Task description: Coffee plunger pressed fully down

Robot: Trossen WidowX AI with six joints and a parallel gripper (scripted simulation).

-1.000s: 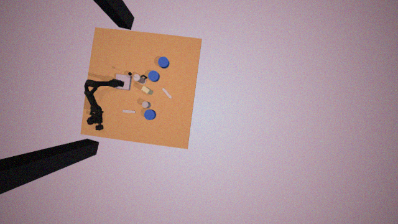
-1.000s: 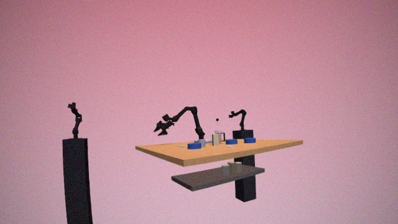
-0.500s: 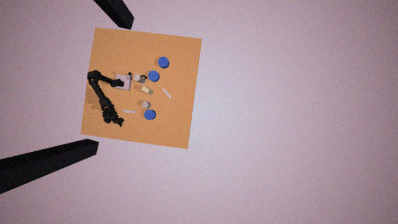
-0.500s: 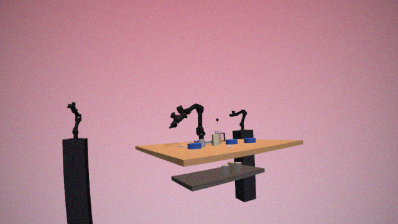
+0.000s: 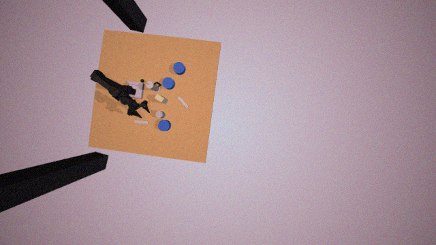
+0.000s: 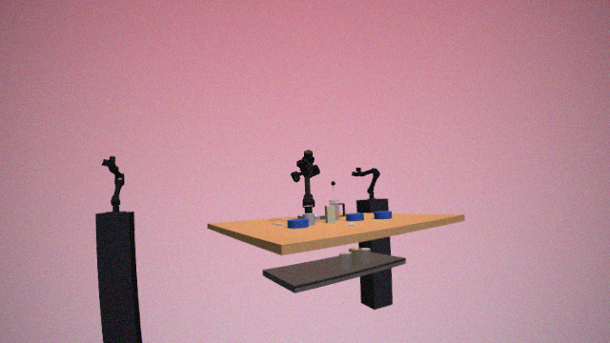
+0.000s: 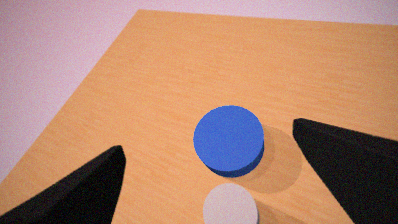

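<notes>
Coffee press [image 5: 155,86] sits near the middle of the orange counter [image 5: 191,136] in the top view, with a blue disc [image 5: 168,83] just beside it at 3 o'clock and a second blue disc [image 5: 179,68] further out at about 1 o'clock. A pale block [image 5: 161,99] lies at 5 o'clock from the press, and a small grey cylinder [image 5: 159,114] stands further down, with a third blue disc [image 5: 164,125] just below it. Two thin white strips [image 5: 182,101] lie flat on the counter, well apart. The black arm reaches from the counter's 9 o'clock side, and its claw [image 5: 142,109] hangs over the counter just at 9 o'clock of the grey cylinder, fingers spread wide, gripping nothing.

From the exterior view, the press [image 6: 335,209] stands upright on the counter [image 6: 381,229], its plunger rod raised high with the dark knob [image 6: 334,183] on top. The pale block [image 6: 330,213] stands just in front of it. The arm rises at 9 o'clock of the press, and the claw [image 6: 296,176] is held up in the air, apart from the plunger. A dark shelf [image 6: 310,276] hangs below the counter.

Through the wrist view, both dark fingers frame the lower corners, far apart, nothing between them. A blue disc [image 7: 228,140] lies on the counter [image 7: 200,60] between them, and the grey cylinder [image 7: 230,205] shows at 6 o'clock of it. The press is out of this view.
</notes>
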